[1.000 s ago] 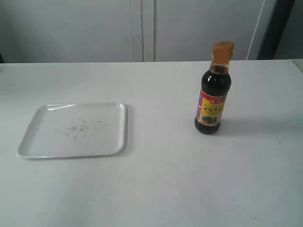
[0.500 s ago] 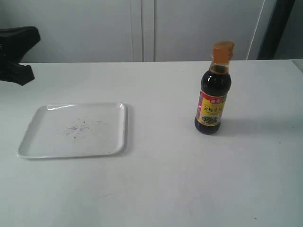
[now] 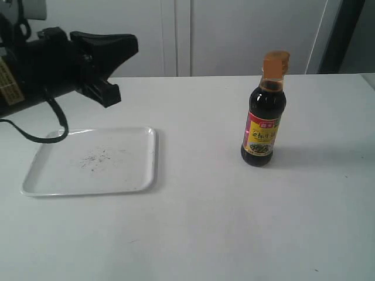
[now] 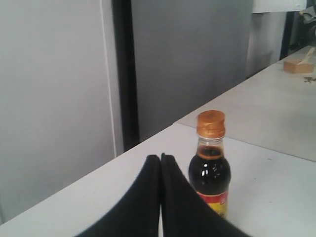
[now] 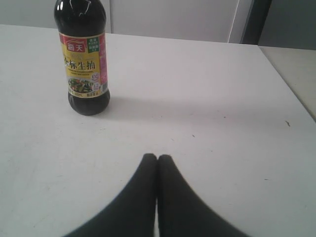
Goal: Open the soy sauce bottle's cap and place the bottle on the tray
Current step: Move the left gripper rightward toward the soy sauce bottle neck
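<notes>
Black left hand (image 4: 160,158) and right hand (image 5: 157,158), both closed empty, face soy sauce bottle (image 3: 263,126).

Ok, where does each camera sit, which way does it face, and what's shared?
Exterior view: off the arms, looking down at white table, flat white plastic tray and small clear soy sauce bottle; left gripper at upper left.
Left wrist view: on the left arm, facing the bottle and its orange-brown cap past shut fingers.
Right wrist view: on the right arm, facing the bottle over the shut right gripper.
Shared: the bottle, in all three.
</notes>
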Motion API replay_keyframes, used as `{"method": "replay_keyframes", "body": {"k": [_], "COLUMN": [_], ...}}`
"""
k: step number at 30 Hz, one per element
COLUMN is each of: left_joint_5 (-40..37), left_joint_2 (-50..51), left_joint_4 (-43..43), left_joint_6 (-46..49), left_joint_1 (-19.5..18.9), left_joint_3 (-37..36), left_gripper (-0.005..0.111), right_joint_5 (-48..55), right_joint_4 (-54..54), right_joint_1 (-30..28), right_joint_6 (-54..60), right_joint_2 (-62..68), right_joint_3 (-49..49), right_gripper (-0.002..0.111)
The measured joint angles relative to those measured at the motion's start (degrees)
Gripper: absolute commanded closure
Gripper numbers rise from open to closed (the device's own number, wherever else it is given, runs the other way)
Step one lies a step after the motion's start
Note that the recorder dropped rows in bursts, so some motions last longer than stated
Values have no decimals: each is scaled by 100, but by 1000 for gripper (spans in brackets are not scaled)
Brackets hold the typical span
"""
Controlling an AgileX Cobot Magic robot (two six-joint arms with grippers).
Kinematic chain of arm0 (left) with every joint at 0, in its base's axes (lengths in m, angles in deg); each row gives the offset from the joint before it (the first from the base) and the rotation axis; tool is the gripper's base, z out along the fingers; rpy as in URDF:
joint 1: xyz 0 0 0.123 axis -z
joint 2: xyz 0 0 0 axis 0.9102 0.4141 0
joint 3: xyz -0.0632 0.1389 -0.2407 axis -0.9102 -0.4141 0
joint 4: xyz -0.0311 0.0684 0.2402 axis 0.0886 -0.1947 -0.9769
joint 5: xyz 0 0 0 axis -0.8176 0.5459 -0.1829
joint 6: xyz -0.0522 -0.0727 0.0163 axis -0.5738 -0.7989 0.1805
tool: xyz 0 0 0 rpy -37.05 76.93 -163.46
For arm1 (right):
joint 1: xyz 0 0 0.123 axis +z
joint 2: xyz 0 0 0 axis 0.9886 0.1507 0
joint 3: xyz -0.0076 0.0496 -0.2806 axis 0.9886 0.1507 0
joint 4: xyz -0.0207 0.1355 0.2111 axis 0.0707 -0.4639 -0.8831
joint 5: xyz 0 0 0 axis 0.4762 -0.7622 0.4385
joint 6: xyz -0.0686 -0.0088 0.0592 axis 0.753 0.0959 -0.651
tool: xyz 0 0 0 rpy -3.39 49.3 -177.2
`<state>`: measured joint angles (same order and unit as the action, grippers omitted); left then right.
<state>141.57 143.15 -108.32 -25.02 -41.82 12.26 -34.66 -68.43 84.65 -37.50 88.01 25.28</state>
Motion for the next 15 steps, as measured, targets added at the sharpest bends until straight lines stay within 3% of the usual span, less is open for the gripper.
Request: {"method": "replay_keyframes", "body": {"k": [15], "left_joint_5": [218], "left_joint_2": [1362], "left_joint_4": [-198], "left_joint_6": [-152], "left_joint_1": [803], "left_joint_3": [1329], "left_gripper": [107], "right_joint_5": [0], "right_joint_4": [0], "right_joint_1": [0], "right_joint_6": [0], "right_joint_2": [0], "right_joint_3": [0], "right_gripper": [108]}}
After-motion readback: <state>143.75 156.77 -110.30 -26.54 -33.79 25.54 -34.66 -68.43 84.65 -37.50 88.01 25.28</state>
